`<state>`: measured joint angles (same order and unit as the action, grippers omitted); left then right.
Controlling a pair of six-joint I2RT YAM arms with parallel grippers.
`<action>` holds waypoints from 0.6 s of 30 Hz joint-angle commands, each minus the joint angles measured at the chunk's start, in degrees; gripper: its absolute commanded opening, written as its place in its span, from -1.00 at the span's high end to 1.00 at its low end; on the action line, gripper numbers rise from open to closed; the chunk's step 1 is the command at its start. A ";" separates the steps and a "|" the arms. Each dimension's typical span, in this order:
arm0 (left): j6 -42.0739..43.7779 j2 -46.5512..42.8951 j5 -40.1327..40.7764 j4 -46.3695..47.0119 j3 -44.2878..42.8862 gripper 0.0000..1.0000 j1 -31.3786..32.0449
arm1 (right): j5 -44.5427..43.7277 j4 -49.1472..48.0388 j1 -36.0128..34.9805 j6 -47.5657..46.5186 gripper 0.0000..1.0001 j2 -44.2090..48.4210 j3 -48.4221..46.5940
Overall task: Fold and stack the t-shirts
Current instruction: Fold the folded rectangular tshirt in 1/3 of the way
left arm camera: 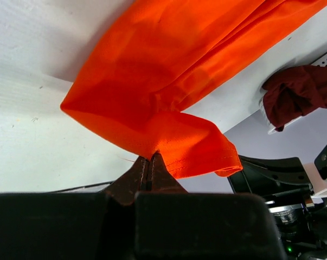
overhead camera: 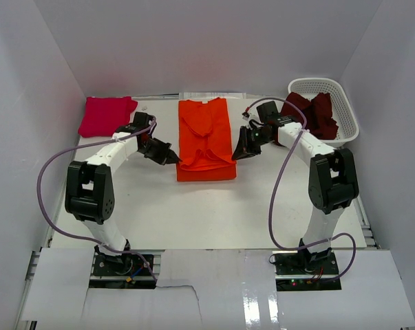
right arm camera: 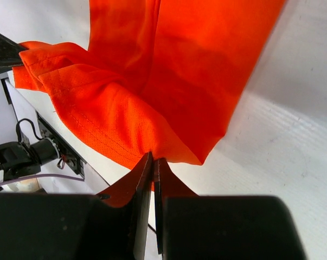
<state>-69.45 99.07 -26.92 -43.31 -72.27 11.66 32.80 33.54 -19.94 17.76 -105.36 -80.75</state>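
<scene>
**Q:** Where is the orange shirt, and what holds it?

**A:** The orange shirt (overhead camera: pixel 206 137) lies at the centre of the surface (overhead camera: pixel 193 213), collar toward 12 o'clock and hem toward 6 o'clock, with its sides turned in. The left claw (left arm camera: pixel 151 162) is closed on the hem corner at 7 o'clock. The right claw (right arm camera: pixel 153 162) is closed on the hem corner at 5 o'clock. Each pinches cloth.

**Q:** How should it handle?

**A:** Expect light, limp cloth with no stiffness. It will likely sag between the two grips and drape wherever it is unsupported. The turned-in layers may slide apart if one corner leads the other. The stitched hem should be the best hold, since the seam gives a thicker bite.

**Q:** And the other shirts?

**A:** The pink shirt (overhead camera: pixel 105 115) lies flat at 10 o'clock. The maroon shirt (overhead camera: pixel 316 113) sits bunched in the basket (overhead camera: pixel 347 117) at 2 o'clock. Being bunched, it probably needs a grip on a free edge. It could snag on the basket's lattice wall.
</scene>
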 commanded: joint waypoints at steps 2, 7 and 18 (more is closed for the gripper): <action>-0.07 1.12 1.60 -1.34 -4.54 1.00 -1.03 | 0.96 1.70 0.26 -0.45 0.81 -2.56 -6.08; 0.98 5.25 1.34 -1.51 -8.84 1.00 -1.73 | 0.86 3.20 0.26 -0.01 0.81 -6.17 -12.05; 2.30 12.90 0.64 -1.69 -20.01 1.00 -2.08 | 0.51 4.78 0.26 0.43 0.81 -11.44 -19.79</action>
<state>-67.11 112.66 -26.30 -44.40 -89.45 9.98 32.77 37.19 -19.92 17.89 -115.96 -97.03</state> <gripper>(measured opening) 0.021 0.098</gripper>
